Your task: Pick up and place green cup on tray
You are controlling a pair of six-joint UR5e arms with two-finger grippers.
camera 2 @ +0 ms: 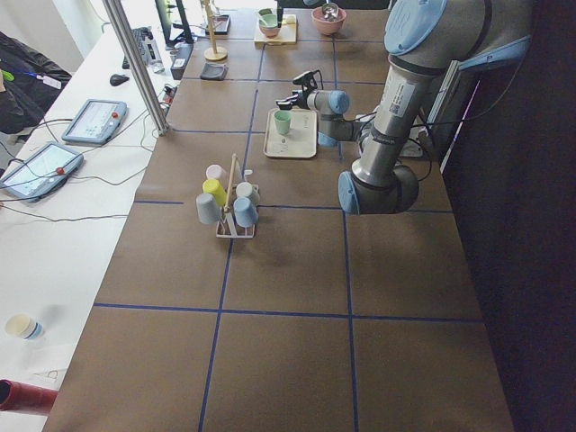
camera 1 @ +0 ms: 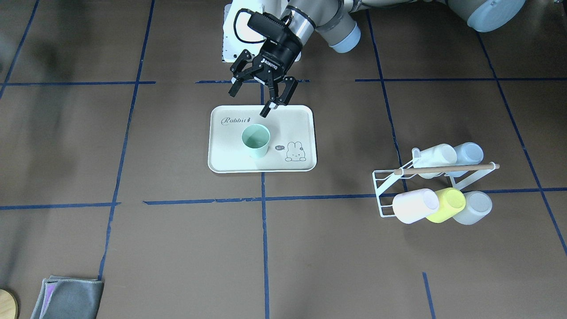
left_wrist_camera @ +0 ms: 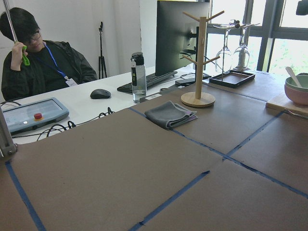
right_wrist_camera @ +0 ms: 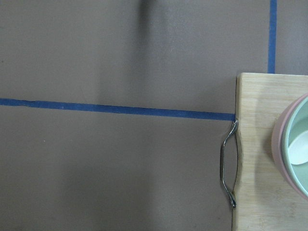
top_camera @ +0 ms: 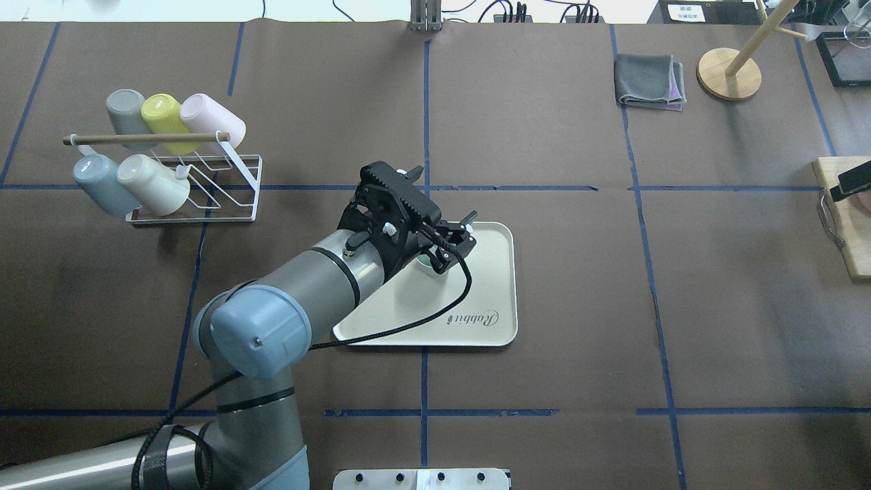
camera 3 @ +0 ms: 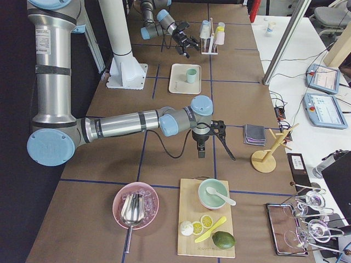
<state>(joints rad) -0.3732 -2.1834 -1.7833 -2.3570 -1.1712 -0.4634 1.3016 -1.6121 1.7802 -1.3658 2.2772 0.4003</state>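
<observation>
Left arm (top_camera: 320, 272) angled down, fingers (camera 1: 280, 95) spread over tray (camera 1: 230, 150).

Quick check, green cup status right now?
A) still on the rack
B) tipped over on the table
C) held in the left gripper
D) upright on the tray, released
D: the green cup stands upright on the tray, while the left gripper hangs open above the tray's robot-side edge, not touching the cup.

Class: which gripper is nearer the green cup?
Left. The left gripper hovers just above the green cup, on its robot side; the right gripper hangs far off, near the wooden board.
</observation>
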